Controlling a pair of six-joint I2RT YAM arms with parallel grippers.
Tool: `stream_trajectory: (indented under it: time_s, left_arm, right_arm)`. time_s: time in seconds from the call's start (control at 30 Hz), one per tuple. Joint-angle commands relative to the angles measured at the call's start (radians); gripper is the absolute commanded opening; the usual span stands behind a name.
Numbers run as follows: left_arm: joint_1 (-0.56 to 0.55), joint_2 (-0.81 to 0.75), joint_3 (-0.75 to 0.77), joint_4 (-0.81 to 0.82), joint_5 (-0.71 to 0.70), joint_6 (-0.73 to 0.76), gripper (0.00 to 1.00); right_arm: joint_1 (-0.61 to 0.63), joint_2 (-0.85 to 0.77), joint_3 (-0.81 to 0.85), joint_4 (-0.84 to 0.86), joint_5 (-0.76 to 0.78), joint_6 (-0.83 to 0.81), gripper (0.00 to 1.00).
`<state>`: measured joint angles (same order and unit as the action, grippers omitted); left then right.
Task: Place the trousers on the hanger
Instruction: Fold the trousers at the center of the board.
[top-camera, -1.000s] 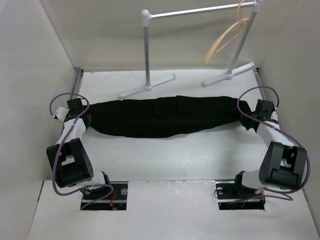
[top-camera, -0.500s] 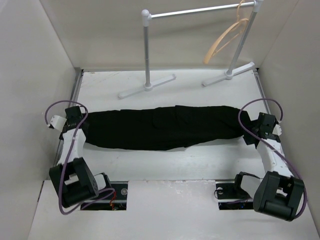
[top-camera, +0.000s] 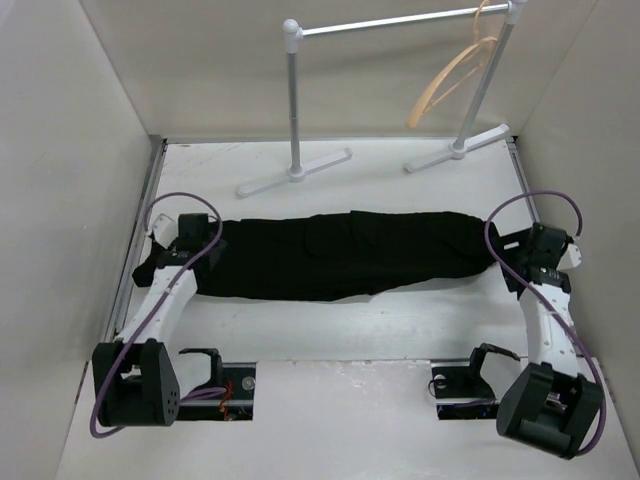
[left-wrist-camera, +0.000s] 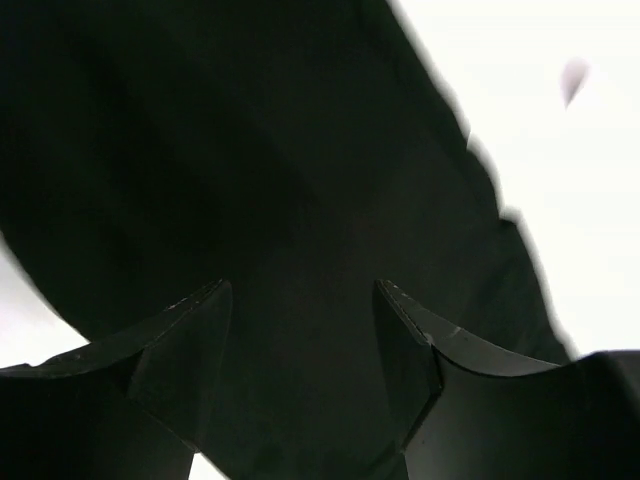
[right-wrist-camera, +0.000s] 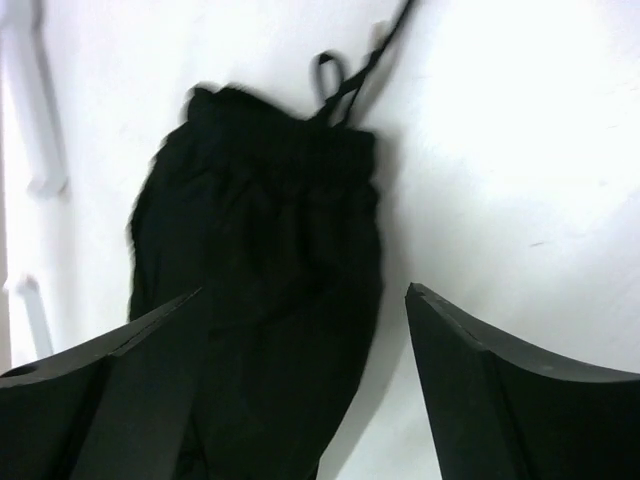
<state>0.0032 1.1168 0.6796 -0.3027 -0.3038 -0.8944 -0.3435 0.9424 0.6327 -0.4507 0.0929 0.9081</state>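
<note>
trousers (top-camera: 340, 255) flat on worktop (top-camera: 400, 320) | left tool (left-wrist-camera: 300, 295) apart over them | right tool (right-wrist-camera: 305, 295) apart | hanger (top-camera: 450, 80) on rack (top-camera: 400, 20)

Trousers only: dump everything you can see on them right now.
The trousers are black, soft matte fabric, lying flat on the white table as one long, slightly rumpled band running left to right, in front of the rack's feet and apart from them. The gathered waistband with a looped drawstring is at the right end. The left end effector and right end effector stand open over its two ends, closed on nothing; whether they touch the cloth cannot be told.
</note>
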Motion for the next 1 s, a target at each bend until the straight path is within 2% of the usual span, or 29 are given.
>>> stream_trajectory:
  time_s: [0.0,0.1,0.27,0.53,0.63,0.8,0.83,0.9,0.97]
  left_arm:
    - [-0.090,-0.017,-0.037,0.073,0.052,-0.060,0.56]
    - [-0.195,-0.041,-0.045,0.088,0.049,-0.066,0.56]
    - [-0.285,-0.071,-0.072,0.103,0.043,-0.067,0.56]
    - [-0.279,-0.124,-0.109,0.089,0.061,-0.058,0.56]
    - [-0.283,-0.137,-0.104,0.077,0.069,-0.054,0.56]
    - [-0.302,-0.173,-0.112,0.056,0.062,-0.051,0.55]
    - [-0.302,-0.182,-0.115,0.048,0.060,-0.051,0.55]
    - [-0.303,-0.196,-0.117,0.034,0.057,-0.049,0.55]
    - [-0.305,-0.204,-0.118,0.027,0.057,-0.049,0.55]
  right_arm:
    - [-0.062,0.065,-0.001,0.075,-0.042,-0.011,0.86]
    - [-0.084,0.194,0.041,0.110,-0.093,-0.014,0.89]
    - [-0.068,0.321,0.055,0.208,-0.117,-0.008,0.85]
    - [-0.050,0.510,0.033,0.317,-0.125,0.078,0.81]
    - [-0.044,0.559,0.045,0.343,-0.119,0.097,0.71]
    - [-0.042,0.587,0.039,0.391,-0.114,0.097,0.34]
    - [-0.042,0.573,0.035,0.402,-0.110,0.092,0.29]
    - [-0.038,0.512,0.025,0.408,-0.099,0.086,0.23]
    - [-0.032,0.411,0.016,0.402,-0.062,0.075,0.21]
